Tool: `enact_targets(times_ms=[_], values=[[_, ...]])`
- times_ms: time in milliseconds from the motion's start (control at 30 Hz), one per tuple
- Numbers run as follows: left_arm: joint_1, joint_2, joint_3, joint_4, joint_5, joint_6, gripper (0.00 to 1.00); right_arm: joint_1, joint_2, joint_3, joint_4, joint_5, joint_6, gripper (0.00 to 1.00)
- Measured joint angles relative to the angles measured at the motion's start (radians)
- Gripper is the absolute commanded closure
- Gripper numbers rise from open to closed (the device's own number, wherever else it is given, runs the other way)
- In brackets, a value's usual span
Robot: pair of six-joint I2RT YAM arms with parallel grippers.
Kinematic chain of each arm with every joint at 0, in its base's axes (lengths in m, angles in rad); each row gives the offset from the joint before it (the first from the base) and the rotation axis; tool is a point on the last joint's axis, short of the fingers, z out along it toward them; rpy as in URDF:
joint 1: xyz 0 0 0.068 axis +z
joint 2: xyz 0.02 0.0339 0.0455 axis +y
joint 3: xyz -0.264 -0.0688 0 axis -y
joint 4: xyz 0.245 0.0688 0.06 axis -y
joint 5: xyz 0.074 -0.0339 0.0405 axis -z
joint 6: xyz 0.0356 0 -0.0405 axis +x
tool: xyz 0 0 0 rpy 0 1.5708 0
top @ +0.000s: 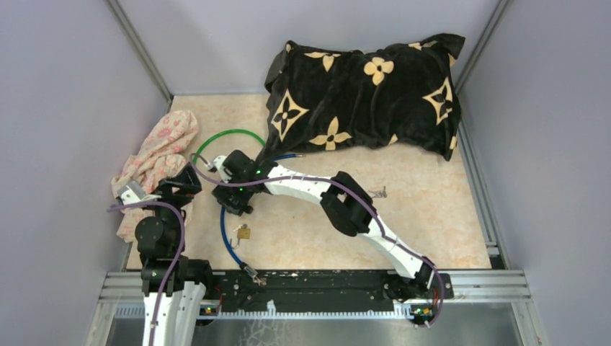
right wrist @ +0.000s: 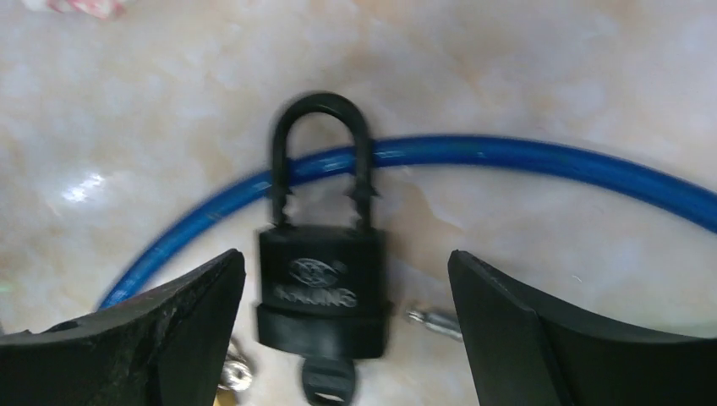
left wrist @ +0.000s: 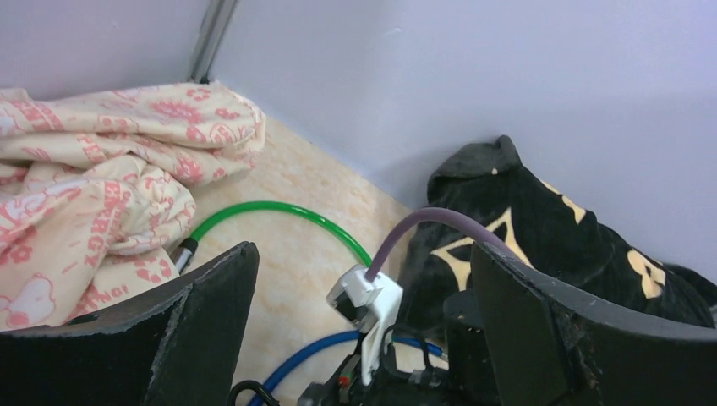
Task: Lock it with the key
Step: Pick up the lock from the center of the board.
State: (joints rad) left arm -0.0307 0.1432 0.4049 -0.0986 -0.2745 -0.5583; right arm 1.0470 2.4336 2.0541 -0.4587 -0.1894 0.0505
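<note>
The right gripper (right wrist: 345,258), jaws wide and holding nothing, straddles the black metal padlock (right wrist: 321,288) at lower centre, whose length runs up-frame, keyed end nearest it.

The padlock (right wrist: 321,292) is black, the cable (right wrist: 524,155) blue, the pillow (top: 364,101) black with cream flowers, the cloth (top: 162,148) pink-printed.

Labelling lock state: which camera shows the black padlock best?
Right wrist. The black padlock sits centred between the open fingers of the right gripper, its shackle crossing the blue cable and the key in its base, slightly blurred. Top external: hidden beneath that gripper. Left wrist: not in view.
</note>
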Motion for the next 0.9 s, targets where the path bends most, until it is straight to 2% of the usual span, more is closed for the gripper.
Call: enact_targets(times_ms=[133, 333, 467, 533, 567, 633, 733, 900], values=[[0.006, -0.004, 0.006, 0.008, -0.013, 0.032, 0.01, 0.039, 0.065, 0.114, -0.047, 0.022, -0.018, 0.21], [0.014, -0.003, 0.005, 0.007, -0.006, 0.037, 0.01, 0.044, 0.066, 0.105, -0.059, 0.074, -0.055, 0.21], [0.016, 0.0, 0.004, 0.012, 0.002, 0.04, 0.01, 0.058, 0.036, 0.045, -0.037, 0.127, -0.098, 0.27], [0.016, 0.001, 0.004, 0.016, 0.003, 0.045, 0.01, 0.068, 0.034, 0.039, -0.039, 0.162, -0.12, 0.36], [0.016, 0.002, 0.004, 0.016, 0.003, 0.049, 0.01, 0.073, 0.034, 0.034, -0.039, 0.179, -0.127, 0.45], [0.016, 0.003, 0.004, 0.018, 0.006, 0.061, 0.01, 0.078, 0.033, 0.034, -0.041, 0.19, -0.129, 0.71], [0.016, 0.003, 0.004, 0.024, 0.008, 0.086, 0.01, 0.082, 0.005, -0.007, -0.034, 0.224, -0.138, 1.0], [0.016, 0.014, 0.004, 0.029, 0.053, 0.15, 0.01, 0.07, -0.103, -0.176, -0.013, 0.22, -0.137, 1.0]])
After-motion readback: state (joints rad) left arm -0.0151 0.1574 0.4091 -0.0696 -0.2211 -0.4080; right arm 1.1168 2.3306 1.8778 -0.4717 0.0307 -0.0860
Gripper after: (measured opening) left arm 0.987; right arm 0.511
